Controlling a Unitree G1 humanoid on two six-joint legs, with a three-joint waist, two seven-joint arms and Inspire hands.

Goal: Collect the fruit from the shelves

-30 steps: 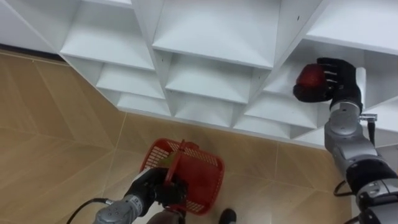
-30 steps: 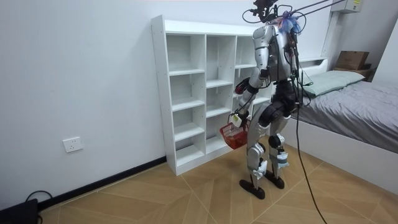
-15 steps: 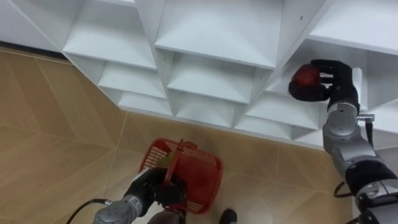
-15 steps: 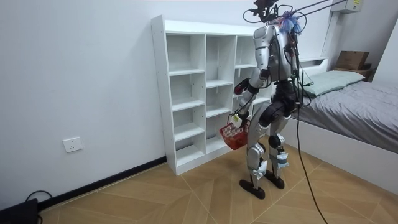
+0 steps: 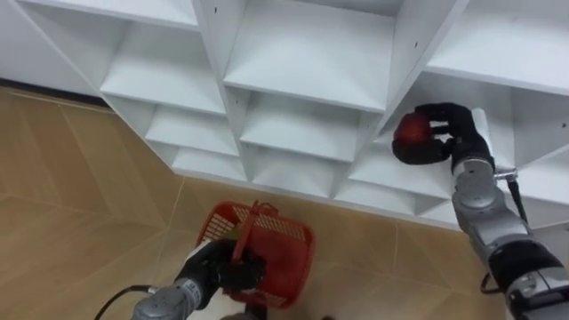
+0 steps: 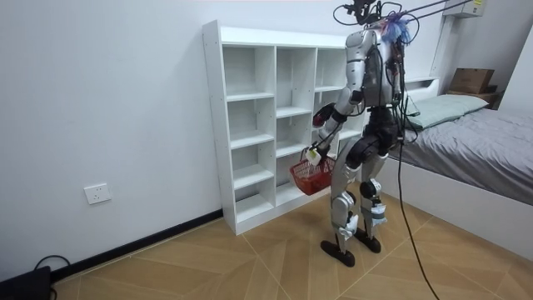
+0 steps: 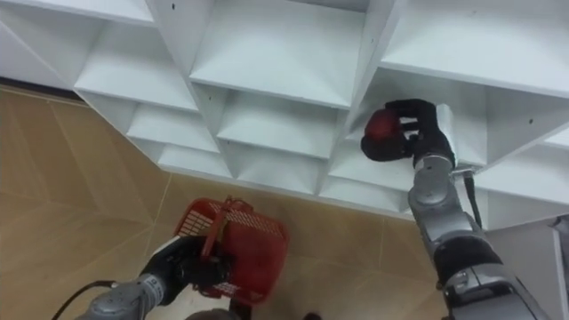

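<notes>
My right hand is shut on a round red fruit, held in front of the right column of the white closet; the same hand and fruit show in the right eye view. Low on the left, my left hand is curled round the handle of a red plastic basket, which hangs over the wooden floor. In the room view I stand facing the closet with the basket at knee height.
The closet's shelves near me hold nothing. Wooden floor spreads to the left. A bed with a pillow stands behind me at the room view's right, and a wall socket sits low on the wall.
My right hand has carried the red fruit leftward, away from the shelf. The basket has risen a little in the room view. The head camera shifted.
</notes>
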